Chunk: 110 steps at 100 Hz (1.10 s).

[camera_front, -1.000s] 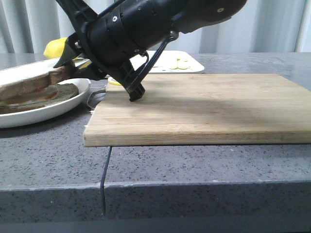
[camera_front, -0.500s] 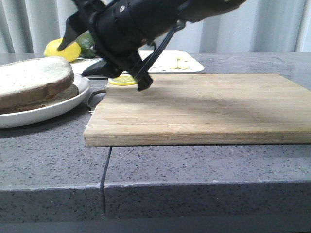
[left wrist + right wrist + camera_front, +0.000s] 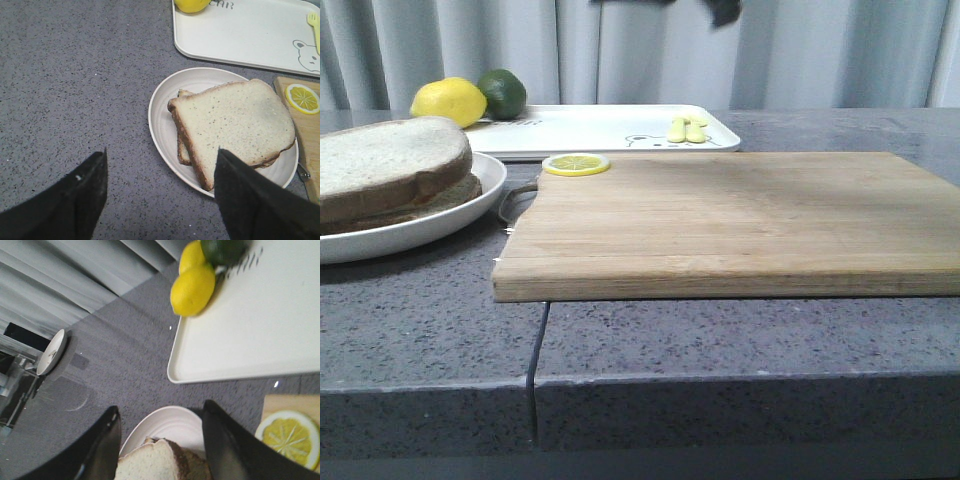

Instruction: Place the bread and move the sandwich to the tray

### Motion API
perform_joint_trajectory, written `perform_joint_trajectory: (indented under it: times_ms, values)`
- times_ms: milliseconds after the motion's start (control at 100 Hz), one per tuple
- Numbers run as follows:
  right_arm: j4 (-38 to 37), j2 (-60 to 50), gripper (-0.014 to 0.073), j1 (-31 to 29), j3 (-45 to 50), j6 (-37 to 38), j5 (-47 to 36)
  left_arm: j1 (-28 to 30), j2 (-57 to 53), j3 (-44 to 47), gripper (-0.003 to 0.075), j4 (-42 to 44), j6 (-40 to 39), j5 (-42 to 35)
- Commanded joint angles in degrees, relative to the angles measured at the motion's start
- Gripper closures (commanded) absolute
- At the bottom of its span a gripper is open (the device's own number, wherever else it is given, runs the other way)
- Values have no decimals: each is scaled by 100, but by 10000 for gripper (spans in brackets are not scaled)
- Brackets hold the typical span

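The bread (image 3: 390, 160), a thick pale slice with a brown crust, lies on top of the sandwich's lower slice (image 3: 430, 203) on the round white plate (image 3: 420, 232) at the left. No egg shows. The white tray (image 3: 600, 128) lies behind, at the back. In the left wrist view my left gripper (image 3: 162, 150) is open and empty, above the table beside the plate (image 3: 162, 120) and bread (image 3: 235, 120). In the right wrist view my right gripper (image 3: 161, 407) is open and empty, high over the plate's rim (image 3: 170, 427) and the bread (image 3: 150, 460), near the tray (image 3: 240, 340).
A wooden cutting board (image 3: 720, 220) fills the middle, with a lemon slice (image 3: 576, 163) at its far left corner. A lemon (image 3: 448, 102) and a lime (image 3: 502, 92) sit at the tray's left end, and small yellow cutlery (image 3: 686, 129) lies on the tray.
The arm held the bread over the plate, let it go on the lower slice, then rose almost out of the front view. The bread now rests on the plate.
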Motion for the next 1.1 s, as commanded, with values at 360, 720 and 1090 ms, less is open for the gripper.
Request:
perform_joint_trajectory:
  times_ms: [360, 720, 1090]
  values:
    - [-4432, -2688, 207, -951, 875, 1242, -98, 7, 46, -204, 290, -67, 8, -370]
    - [-7609, -4902, 207, -1771, 2865, 3532, -384, 7, 46, -204, 290, -67, 8, -370]
    - [-8020, -6322, 207, -1858, 4221, 3612, -360, 7, 46, -204, 290, -67, 8, -370]
